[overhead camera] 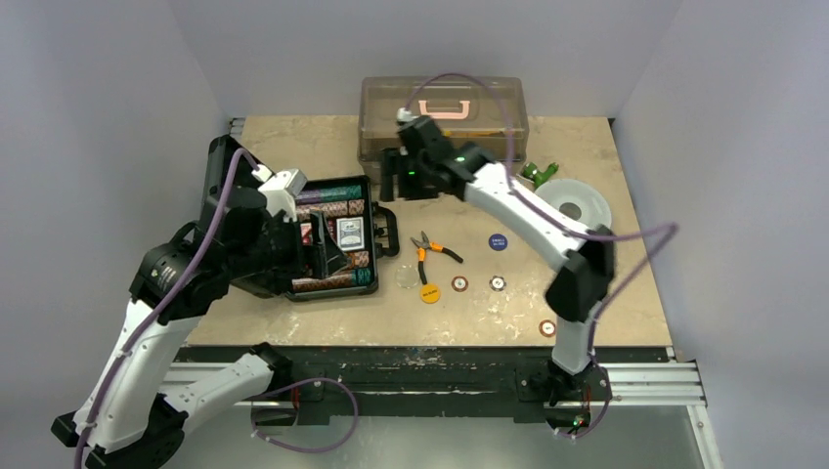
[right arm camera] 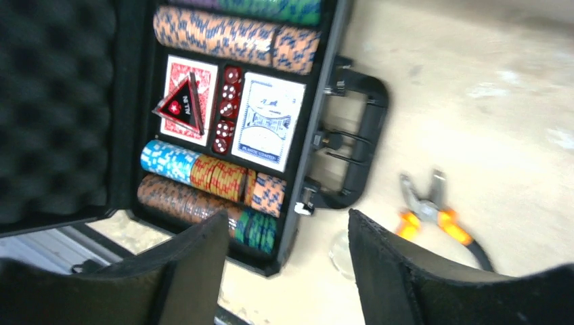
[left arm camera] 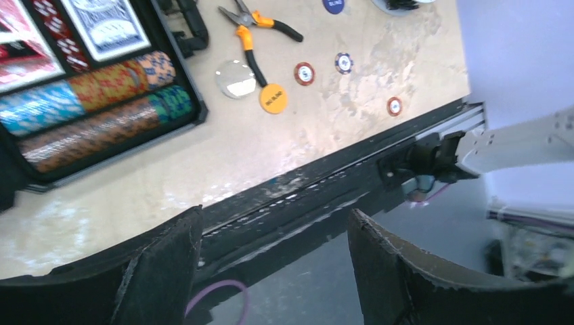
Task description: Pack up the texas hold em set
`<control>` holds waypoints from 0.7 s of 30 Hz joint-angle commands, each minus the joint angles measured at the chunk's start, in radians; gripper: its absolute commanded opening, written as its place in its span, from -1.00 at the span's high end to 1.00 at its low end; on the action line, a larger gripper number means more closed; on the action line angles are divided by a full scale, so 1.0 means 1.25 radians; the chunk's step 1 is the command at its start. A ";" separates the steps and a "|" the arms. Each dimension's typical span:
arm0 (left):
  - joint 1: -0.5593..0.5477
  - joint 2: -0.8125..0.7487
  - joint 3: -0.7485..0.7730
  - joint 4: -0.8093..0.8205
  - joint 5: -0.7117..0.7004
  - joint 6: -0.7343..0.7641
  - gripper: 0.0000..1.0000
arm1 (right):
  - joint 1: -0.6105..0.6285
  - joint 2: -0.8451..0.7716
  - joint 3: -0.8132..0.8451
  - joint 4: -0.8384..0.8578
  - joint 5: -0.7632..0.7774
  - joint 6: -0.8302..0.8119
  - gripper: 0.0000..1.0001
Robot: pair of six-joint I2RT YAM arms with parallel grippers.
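Item: small black plastic briefcase (overhead camera: 332, 293), lid open, at the left of the beige worktop (overhead camera: 606, 195); seated inside: rows of teal, orange and brown poker chips (right arm camera: 210, 176), two card decks (right arm camera: 267, 122), tiny red dice (right arm camera: 227, 112). Outstanding, loose to its right: three striped round chips (overhead camera: 459, 284), blue disc (overhead camera: 499, 241), yellow disc (overhead camera: 429, 292); lid unshut; left end effector (left arm camera: 274, 223) and right end effector (right arm camera: 288, 223) both wide, empty, near the briefcase.

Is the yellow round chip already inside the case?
No, the yellow chip lies on the table by the pliers, outside the case.
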 commanded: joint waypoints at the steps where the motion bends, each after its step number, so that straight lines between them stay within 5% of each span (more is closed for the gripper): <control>1: 0.000 0.007 -0.111 0.143 0.091 -0.145 -0.51 | -0.068 -0.244 -0.274 0.005 -0.018 0.014 -0.42; 9: -0.037 0.110 -0.351 0.429 0.228 -0.306 -0.45 | -0.135 -0.582 -0.669 -0.027 0.062 0.029 -0.87; 18: -0.199 0.480 -0.162 0.289 -0.036 -0.269 -0.37 | -0.152 -0.767 -0.763 -0.148 0.149 0.081 -0.98; 21: -0.209 0.590 -0.117 0.316 -0.068 -0.157 -0.39 | -0.153 -0.792 -0.758 -0.156 0.175 0.071 -0.98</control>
